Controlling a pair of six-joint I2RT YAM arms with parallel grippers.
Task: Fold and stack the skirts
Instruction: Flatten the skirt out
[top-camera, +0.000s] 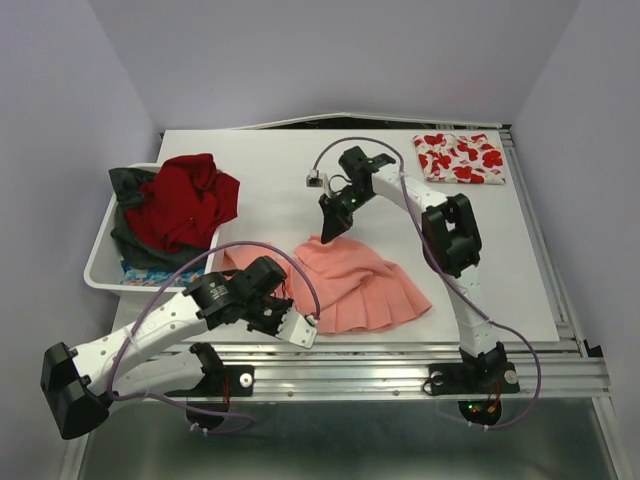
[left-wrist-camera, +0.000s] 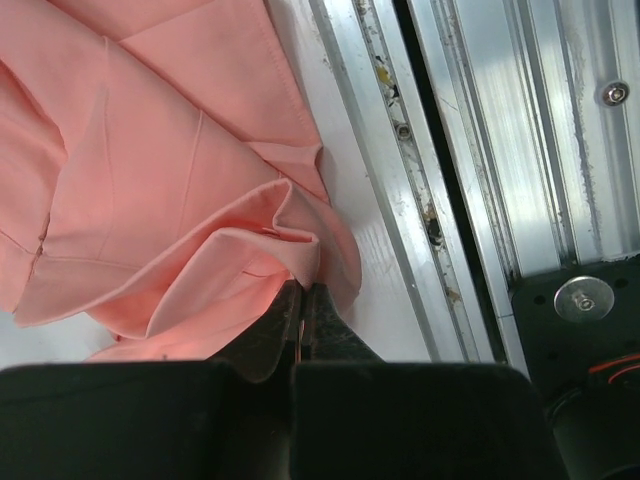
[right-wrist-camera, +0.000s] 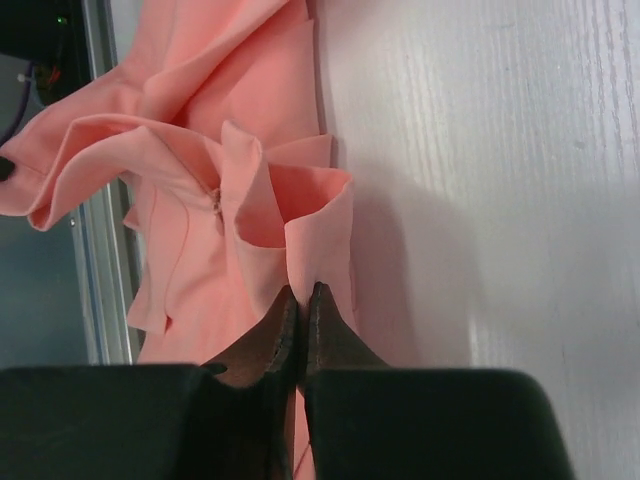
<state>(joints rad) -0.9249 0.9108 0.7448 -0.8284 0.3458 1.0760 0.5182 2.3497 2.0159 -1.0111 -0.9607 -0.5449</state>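
Top: white bin (top-camera: 97, 268) at left edge of table (top-camera: 260, 170). It holds red garment (top-camera: 185, 205) on dark green garment (top-camera: 125, 188), blue patterned cloth (top-camera: 150, 270) at near side. Flower-print skirt (top-camera: 460, 157) lies folded, far right corner. Salmon-pink skirt (top-camera: 360, 285) near centre.
Left wrist: left gripper (left-wrist-camera: 305, 300) pressed together, pinching salmon-pink skirt hem by near rail (left-wrist-camera: 400, 200).
Right wrist: right gripper (right-wrist-camera: 303, 300) pinching bunched fold of same skirt.

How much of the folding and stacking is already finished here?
Done: the floral skirt lies folded at the far right corner. In hand: left gripper and right gripper each pinch the pink skirt, rumpled. Left: folding it, stacking it, then the clothes in the bin.
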